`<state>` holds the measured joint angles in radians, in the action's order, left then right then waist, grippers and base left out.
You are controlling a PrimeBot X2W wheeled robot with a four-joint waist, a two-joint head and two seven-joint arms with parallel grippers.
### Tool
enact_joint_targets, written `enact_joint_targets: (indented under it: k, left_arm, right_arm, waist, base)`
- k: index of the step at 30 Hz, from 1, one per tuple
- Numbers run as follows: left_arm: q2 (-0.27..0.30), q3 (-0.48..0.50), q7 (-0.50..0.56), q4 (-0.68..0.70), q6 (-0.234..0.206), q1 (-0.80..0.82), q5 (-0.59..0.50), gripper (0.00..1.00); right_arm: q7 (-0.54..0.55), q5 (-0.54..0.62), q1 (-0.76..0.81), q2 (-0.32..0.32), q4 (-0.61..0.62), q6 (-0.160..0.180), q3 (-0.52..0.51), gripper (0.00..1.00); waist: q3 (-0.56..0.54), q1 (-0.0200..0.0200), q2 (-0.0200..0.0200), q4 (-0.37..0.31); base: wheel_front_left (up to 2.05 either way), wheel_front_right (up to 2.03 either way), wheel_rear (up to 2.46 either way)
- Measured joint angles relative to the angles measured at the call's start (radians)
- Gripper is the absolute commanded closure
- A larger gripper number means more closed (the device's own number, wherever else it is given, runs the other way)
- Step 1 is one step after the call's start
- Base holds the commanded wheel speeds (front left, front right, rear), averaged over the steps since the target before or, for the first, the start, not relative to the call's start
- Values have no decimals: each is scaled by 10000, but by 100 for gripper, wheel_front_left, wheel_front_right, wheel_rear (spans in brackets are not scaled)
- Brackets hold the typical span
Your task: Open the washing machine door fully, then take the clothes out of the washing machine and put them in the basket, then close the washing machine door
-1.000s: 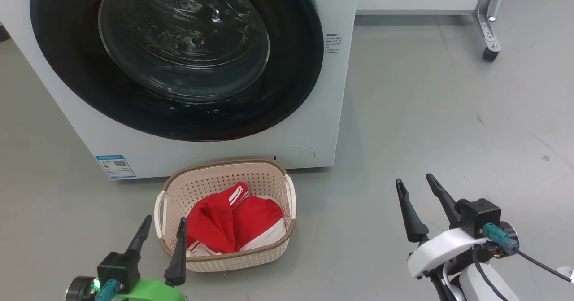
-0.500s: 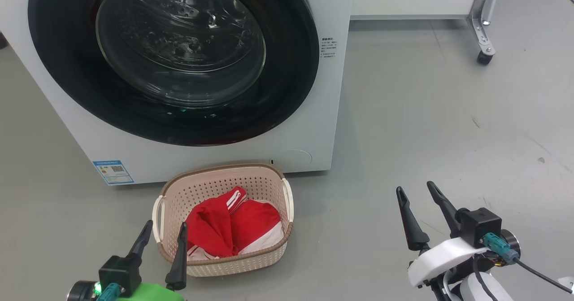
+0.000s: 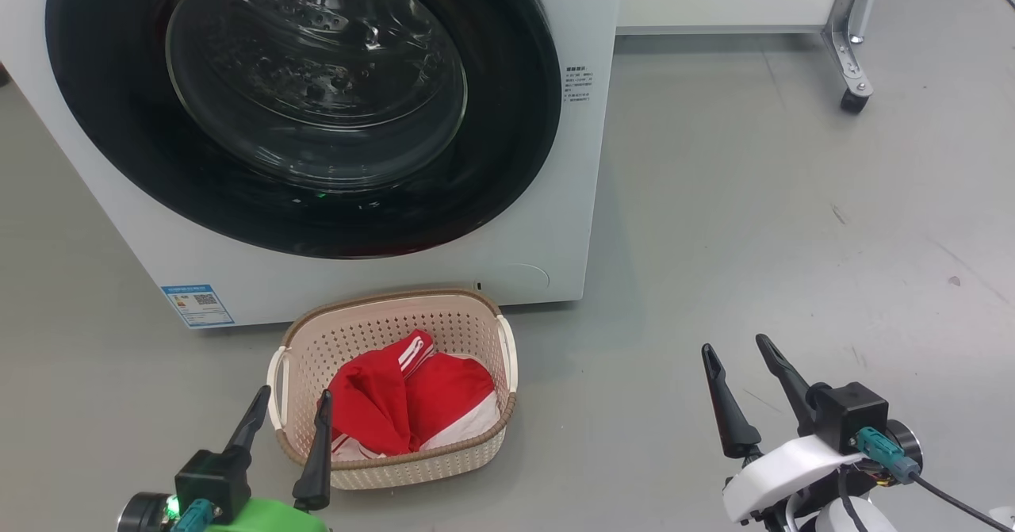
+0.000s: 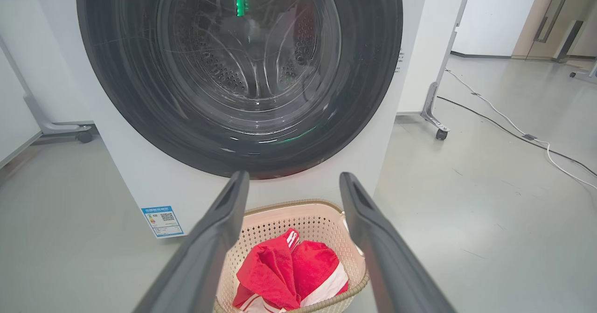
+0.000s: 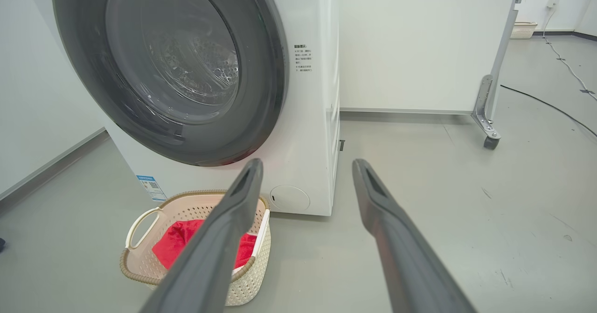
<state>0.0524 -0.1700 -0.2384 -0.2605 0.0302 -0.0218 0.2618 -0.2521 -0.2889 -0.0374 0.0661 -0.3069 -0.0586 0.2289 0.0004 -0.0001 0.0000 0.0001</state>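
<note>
The clothes (image 3: 412,401) lie in the basket (image 3: 381,326) before the washing machine (image 3: 571,199).

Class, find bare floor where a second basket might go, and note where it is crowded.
Widest bare floor: right of the washing machine, between the basket, the caster leg and the right gripper. A smaller patch: left of the basket, below the blue label. Crowded: the strip between basket and machine.
</note>
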Motion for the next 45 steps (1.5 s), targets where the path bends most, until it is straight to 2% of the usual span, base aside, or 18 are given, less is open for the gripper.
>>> enact_joint_targets:
  k: [13,14,28,45]
  left_arm:
    - [19,-15,8,111,-29,-3,0,0]
    - [19,-21,8,115,-29,-3,0,100]
    - [-173,-96,48,-1193,-27,-448,107,100]
    - [-194,399,715,-1175,105,-399,2339,100]
  right_arm:
    - [0,2,101,-2,173,10,-36,0]
    - [0,2,102,-2,186,10,-40,100]
    - [38,-134,1097,-84,-1064,-8,59,100]
    - [593,-2334,1060,-111,-859,-105,-495,100]
  waist:
    - [76,0,0,-47]
    - [80,0,0,-48]
    - [82,0,0,-48]
    - [70,1,0,-40]
  base:
    - [0,0,0]
    - [0,0,0]
    - [0,0,0]
    - [0,0,0]
